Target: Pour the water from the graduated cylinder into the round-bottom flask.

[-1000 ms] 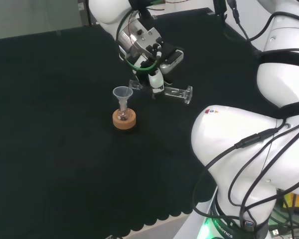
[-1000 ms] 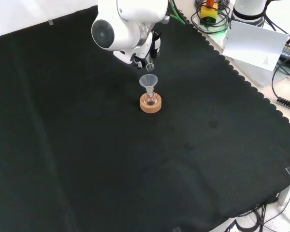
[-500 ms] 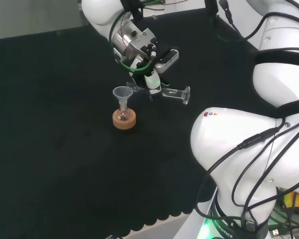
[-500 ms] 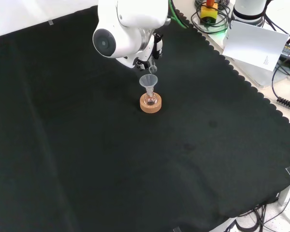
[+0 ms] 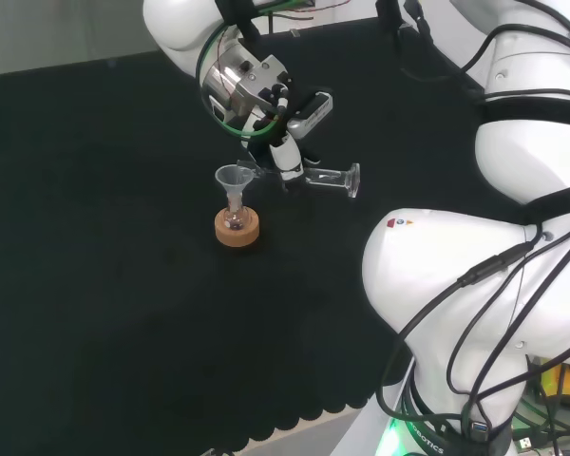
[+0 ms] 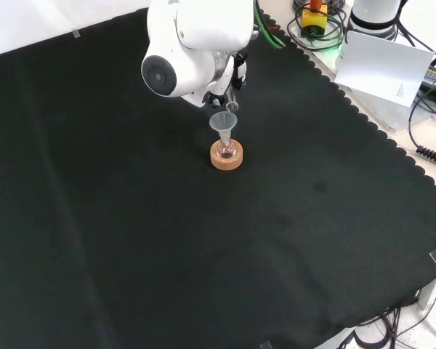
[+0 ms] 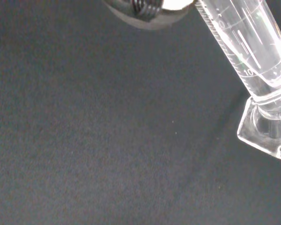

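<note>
- Round-bottom flask [image 5: 234,219] sits upright in a cork ring [image 5: 237,229] on the black cloth [image 5: 114,285], with a clear funnel [image 5: 233,178] standing in its neck; a little dark liquid seems to lie at its bottom in the front view, though I cannot tell how much.
- Graduated cylinder [image 5: 315,177] lies tipped about level just behind, its mouth at the funnel's rim and its foot pointing right in the head view.
- The hand [image 5: 283,152] has its fingers curled round the cylinder's middle.
- Judging by this, the pour is under way or just beginning; draining the cylinder and setting it down remain.
</note>
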